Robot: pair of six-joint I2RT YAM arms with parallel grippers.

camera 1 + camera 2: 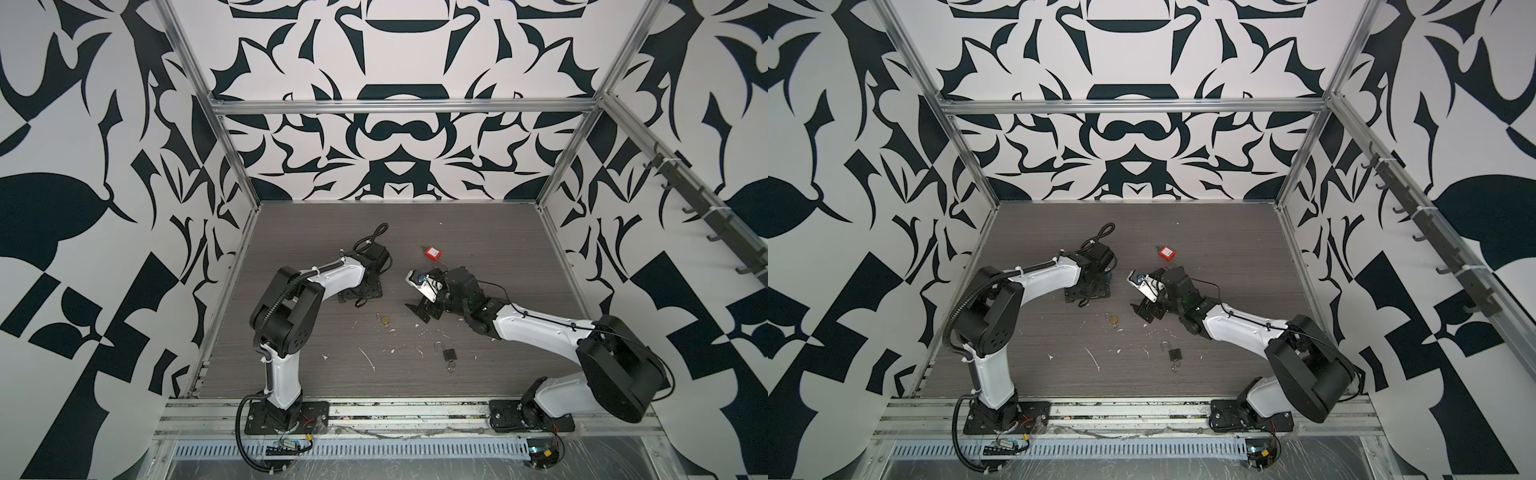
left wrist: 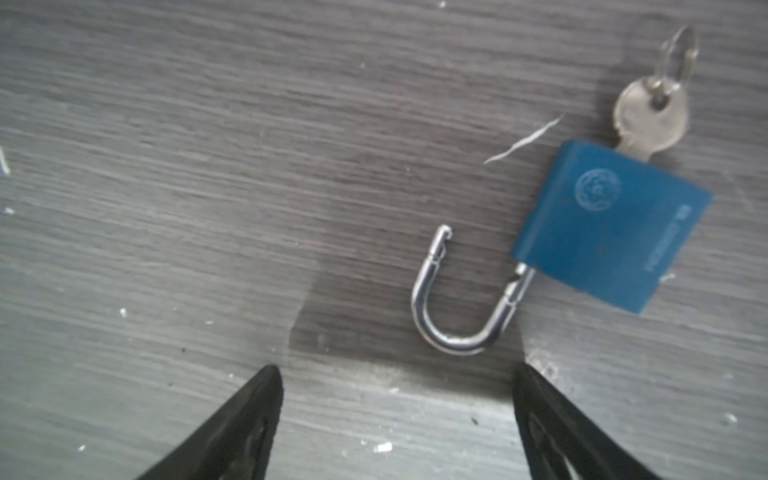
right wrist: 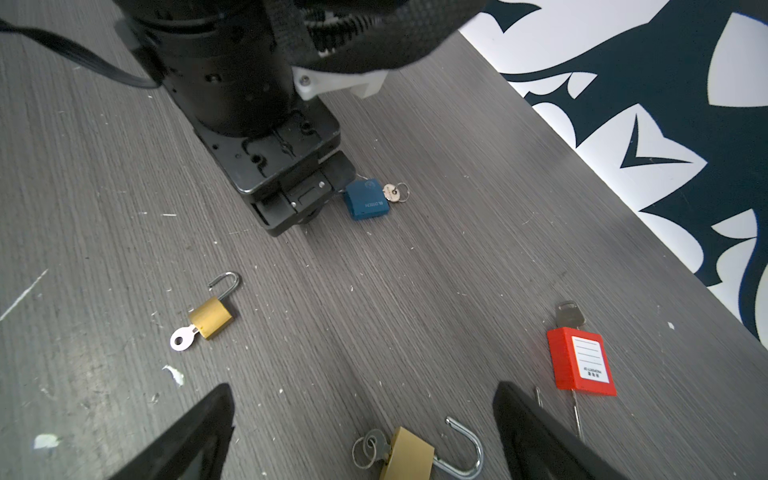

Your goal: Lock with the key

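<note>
A blue padlock [image 2: 611,224] lies flat on the grey table, its steel shackle [image 2: 457,316] swung open and a silver key [image 2: 650,116] with a ring in its keyhole. My left gripper [image 2: 397,370] hovers open just short of the shackle, touching nothing. In the right wrist view the blue padlock [image 3: 368,199] lies beside the left arm's black wrist block [image 3: 286,166]; both top views hide it under that arm. My right gripper [image 3: 363,386] is open and empty, a brass padlock [image 3: 407,455] with open shackle and key below it.
A small brass padlock [image 3: 210,318] [image 1: 384,320] with its key lies open mid-table. A red padlock [image 3: 582,363] [image 1: 433,252] lies toward the back. A black padlock [image 1: 449,355] with open shackle lies nearer the front. White scraps litter the table [image 1: 478,249].
</note>
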